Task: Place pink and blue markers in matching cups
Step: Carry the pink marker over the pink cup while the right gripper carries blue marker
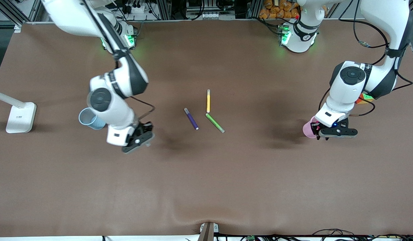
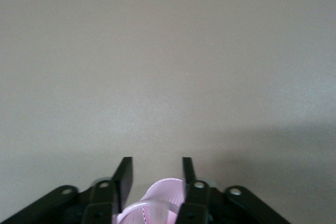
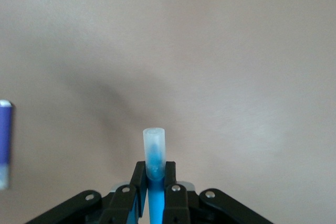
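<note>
My right gripper (image 1: 141,135) (image 3: 154,165) is shut on the blue marker (image 3: 155,153), whose greyish end sticks out past the fingertips. It hangs over bare table beside the pale blue cup (image 1: 88,118), which stands at the right arm's end of the table. My left gripper (image 1: 333,133) (image 2: 156,162) hovers over the pale pink cup (image 1: 307,129) (image 2: 167,195) at the left arm's end. Its jaws stand apart, with the cup's rim showing below between them and nothing gripped. The pink marker does not show clearly.
A purple pen (image 1: 191,118) (image 3: 4,142), a yellow pen (image 1: 208,101) and a green pen (image 1: 215,123) lie together mid-table. A white lamp base (image 1: 20,117) stands at the right arm's end. A coloured cube (image 1: 365,98) sits by the left arm.
</note>
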Robot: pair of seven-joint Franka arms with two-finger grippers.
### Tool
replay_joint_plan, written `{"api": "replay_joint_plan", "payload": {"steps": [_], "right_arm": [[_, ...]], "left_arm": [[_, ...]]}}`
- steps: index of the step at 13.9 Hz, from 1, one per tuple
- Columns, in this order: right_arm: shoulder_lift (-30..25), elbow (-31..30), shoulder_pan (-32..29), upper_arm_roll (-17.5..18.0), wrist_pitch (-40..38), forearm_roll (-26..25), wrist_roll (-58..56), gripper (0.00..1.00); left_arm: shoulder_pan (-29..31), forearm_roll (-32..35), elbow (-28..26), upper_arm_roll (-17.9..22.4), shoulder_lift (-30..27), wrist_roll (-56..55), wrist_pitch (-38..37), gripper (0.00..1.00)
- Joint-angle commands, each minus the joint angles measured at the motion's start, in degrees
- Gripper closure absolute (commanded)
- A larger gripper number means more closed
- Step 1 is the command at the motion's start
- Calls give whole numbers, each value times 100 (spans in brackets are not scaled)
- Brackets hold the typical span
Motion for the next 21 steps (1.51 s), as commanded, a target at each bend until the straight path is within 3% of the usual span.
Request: {"api": "replay_joint_plan", "payload": {"steps": [1,2,6,11,17,21], "right_arm": [[-418,-140,-382,121,-62,84,-1230,100],[-523,-140,-479,121,-97,110,-1687,100],[-998,-157,-970,103,-834,1190,-3726,100],[-1149,-157,-1656,86,-1573,2305,-5652,100],[-1017,-166,-2482,77,-2425,3168,-7366,100],[-763,-158,-2983,77,-3049,3275,-7879,100]], "left_arm": [[86,197,63,-47,-53,-68,68,0],[86,188,133,-56,-61,-68,50,0],[69,162,370,-74,-62,-68,-90,0],[25,39,1214,-363,-9,47,-1152,0],[-19,-418,1962,-636,141,73,-2137,0],[50,-769,2480,-1039,167,117,-2805,0]]}}
